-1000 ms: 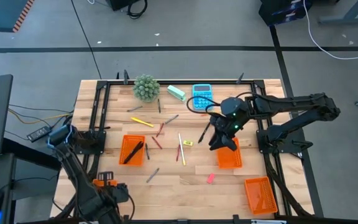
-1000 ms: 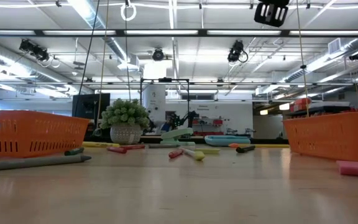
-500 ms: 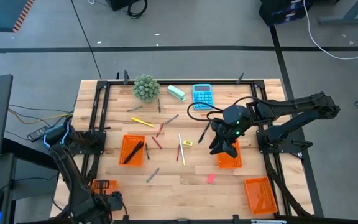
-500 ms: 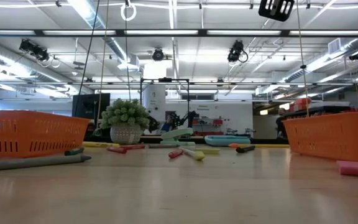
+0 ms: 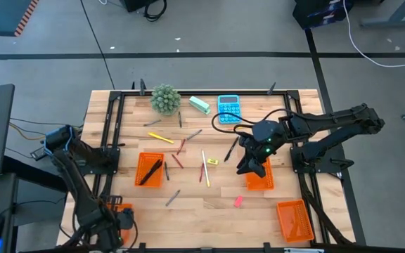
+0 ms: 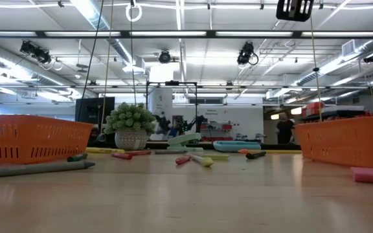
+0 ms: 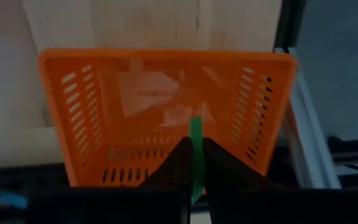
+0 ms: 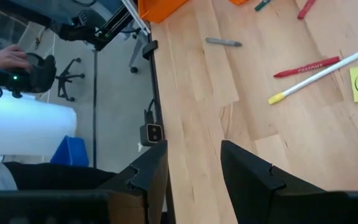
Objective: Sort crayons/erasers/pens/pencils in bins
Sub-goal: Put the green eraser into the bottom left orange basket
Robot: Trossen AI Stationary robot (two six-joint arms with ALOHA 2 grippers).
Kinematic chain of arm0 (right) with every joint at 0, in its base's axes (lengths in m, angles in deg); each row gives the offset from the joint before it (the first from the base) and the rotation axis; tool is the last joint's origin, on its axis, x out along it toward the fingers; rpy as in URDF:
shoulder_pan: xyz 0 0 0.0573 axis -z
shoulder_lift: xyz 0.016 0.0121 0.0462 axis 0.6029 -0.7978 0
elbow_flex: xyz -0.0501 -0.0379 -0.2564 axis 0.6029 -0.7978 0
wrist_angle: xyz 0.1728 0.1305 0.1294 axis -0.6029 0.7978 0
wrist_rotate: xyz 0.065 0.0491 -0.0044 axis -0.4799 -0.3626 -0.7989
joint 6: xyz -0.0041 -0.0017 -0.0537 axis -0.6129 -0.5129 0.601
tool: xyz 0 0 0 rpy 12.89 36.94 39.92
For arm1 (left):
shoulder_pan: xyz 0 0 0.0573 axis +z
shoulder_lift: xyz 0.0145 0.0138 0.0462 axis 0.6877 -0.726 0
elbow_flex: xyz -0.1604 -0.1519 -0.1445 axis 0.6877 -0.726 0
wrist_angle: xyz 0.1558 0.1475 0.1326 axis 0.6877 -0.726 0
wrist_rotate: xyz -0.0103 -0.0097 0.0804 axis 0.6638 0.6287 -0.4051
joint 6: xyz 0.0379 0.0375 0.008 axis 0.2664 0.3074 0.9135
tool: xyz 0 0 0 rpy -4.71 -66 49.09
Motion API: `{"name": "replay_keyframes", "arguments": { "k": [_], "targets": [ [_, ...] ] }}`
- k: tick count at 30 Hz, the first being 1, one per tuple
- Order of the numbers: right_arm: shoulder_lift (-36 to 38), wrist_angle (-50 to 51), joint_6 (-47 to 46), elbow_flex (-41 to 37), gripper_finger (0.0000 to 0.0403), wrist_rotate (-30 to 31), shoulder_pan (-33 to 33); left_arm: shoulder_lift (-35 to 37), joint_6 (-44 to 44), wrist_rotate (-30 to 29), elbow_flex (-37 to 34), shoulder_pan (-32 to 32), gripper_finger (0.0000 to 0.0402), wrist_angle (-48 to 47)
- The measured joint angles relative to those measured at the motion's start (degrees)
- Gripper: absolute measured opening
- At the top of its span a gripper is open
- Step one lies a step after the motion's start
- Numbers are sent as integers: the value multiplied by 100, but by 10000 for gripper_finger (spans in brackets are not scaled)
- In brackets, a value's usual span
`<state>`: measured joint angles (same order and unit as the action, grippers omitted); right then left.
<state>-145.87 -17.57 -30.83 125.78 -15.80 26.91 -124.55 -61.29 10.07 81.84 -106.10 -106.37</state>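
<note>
Over the table's near-left corner bin [image 7: 166, 112], your left gripper [image 7: 194, 165] pinches a half-hidden green crayon [image 7: 196, 146]; right gripper [image 8: 194, 168] stands apart.

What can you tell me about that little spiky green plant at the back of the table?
The plant is a small round ball of pale green, spiky-looking foliage, probably artificial. In the low view it sits upright in a short, light, patterned pot. It stands on the wooden table near the back edge, left of the mint-green block and the blue calculator. Neither arm is near it, and nothing but the table appears to touch it.
</note>
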Motion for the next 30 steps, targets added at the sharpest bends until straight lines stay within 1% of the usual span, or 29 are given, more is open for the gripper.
{"name": "replay_keyframes", "arguments": {
  "k": [6, 10, 14, 20, 25, 28, 30],
  "targets": [
    [-2, 0, -267, 0, 154, 414, -283, 29, 156, 3, -620, 39, 38, 810],
    [-2, 0, -503, 0, 154, 690, -445, 29, 199, -1, -965, 50, 29, 1316],
    [-2, 2, -729, 0, 154, 957, -552, 30, 238, -1, -1188, 49, 27, 1482],
    [-3, 2, -1009, 0, 154, 1401, -709, 31, 657, -5, -1316, 49, 56, 1761],
    [-4, 2, -1192, 0, 154, 1767, -828, 31, 823, -55, -1353, 44, 54, 1818],
    [-4, 2, -1202, 0, 154, 1825, -844, 31, 831, -58, -1353, 44, 55, 1812],
    [-4, 2, -1201, 0, 154, 1831, -840, 31, 826, -62, -1353, 44, 63, 1816]
  ]
}}
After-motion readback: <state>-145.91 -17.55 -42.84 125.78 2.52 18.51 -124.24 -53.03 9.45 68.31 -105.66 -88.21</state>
